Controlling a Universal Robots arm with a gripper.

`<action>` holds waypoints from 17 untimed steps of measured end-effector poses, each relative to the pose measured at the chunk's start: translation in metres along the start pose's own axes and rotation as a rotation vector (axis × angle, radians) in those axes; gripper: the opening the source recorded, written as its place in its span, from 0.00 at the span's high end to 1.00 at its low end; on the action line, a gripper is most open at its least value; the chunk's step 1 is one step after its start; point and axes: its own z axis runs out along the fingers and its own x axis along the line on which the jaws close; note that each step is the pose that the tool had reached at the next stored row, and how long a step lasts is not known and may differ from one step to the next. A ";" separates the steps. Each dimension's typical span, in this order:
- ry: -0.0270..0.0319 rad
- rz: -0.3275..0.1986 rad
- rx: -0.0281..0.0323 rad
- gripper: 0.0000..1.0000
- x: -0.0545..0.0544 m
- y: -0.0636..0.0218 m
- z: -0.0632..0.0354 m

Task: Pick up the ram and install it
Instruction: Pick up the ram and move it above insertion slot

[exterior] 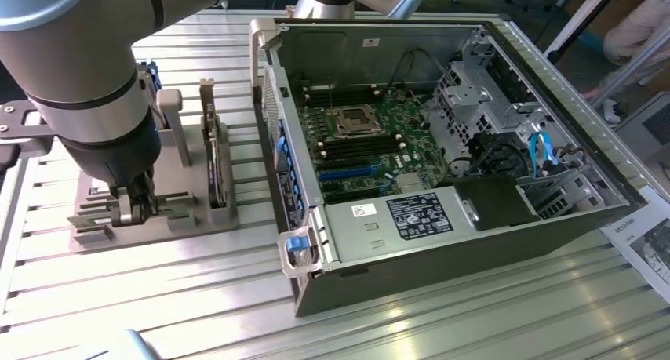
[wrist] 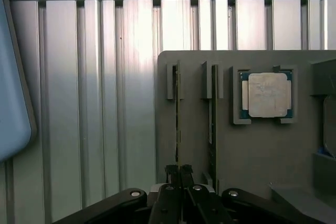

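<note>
You're working the pick step: gripper [wrist: 178, 174] is pinching the ram [wrist: 177, 106], standing edge-on in holder [wrist: 252, 150], exterior view's left of PC case [exterior: 450, 278]. Any lift prob needs a straight pull, no twist.

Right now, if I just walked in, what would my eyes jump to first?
Probably the big open computer case on the exterior view's right, with its green board showing inside. Next, the thick grey robot arm on the exterior view's left, reaching down to a grey holder, its tool pinched on a thin ram stick standing on edge there. A shiny square chip sits in the same holder.
</note>
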 end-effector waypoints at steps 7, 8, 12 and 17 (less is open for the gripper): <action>0.0000 0.000 -0.0001 0.88 0.000 0.0006 -0.0189; 0.0000 0.000 0.0000 0.88 -0.001 0.0006 -0.0210; 0.0001 0.000 -0.0001 0.88 -0.001 0.0009 -0.0315; 0.0000 0.000 -0.0001 0.88 -0.001 0.0014 -0.0466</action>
